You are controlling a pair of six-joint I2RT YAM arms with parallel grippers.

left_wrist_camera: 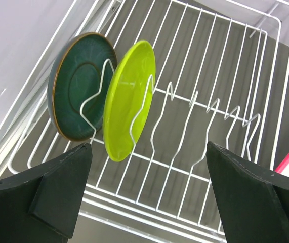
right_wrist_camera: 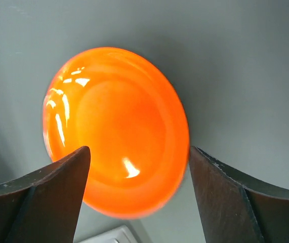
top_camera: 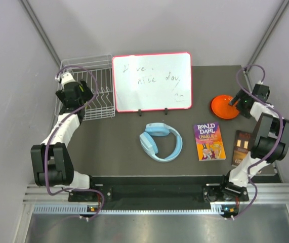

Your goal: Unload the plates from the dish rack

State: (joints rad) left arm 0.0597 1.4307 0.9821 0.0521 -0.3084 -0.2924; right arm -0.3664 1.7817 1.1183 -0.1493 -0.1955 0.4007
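**A:** Two plates stand in the dish rack (top_camera: 102,93), a lime plate (left_wrist_camera: 129,96) and a dark green plate (left_wrist_camera: 76,86). Which arm is closer?

**B:** The left. The left gripper (left_wrist_camera: 148,144) hangs over the rack, jaws spread wide, nothing between them. Both plates lie ahead of its fingertips, off toward its left finger. The lime one is nearer, and the green is beyond it.

**A:** How are they set?

**B:** On edge between the tines, leaning a little. Each plate's thin way runs roughly finger to finger — a sideways shift should let the jaws straddle the lime rim.

**A:** And the right?

**B:** The right gripper (right_wrist_camera: 139,148) is well apart from the rack. Its jaws are parted, and an orange plate (right_wrist_camera: 116,126) lies flat directly beneath them — it grips nothing.
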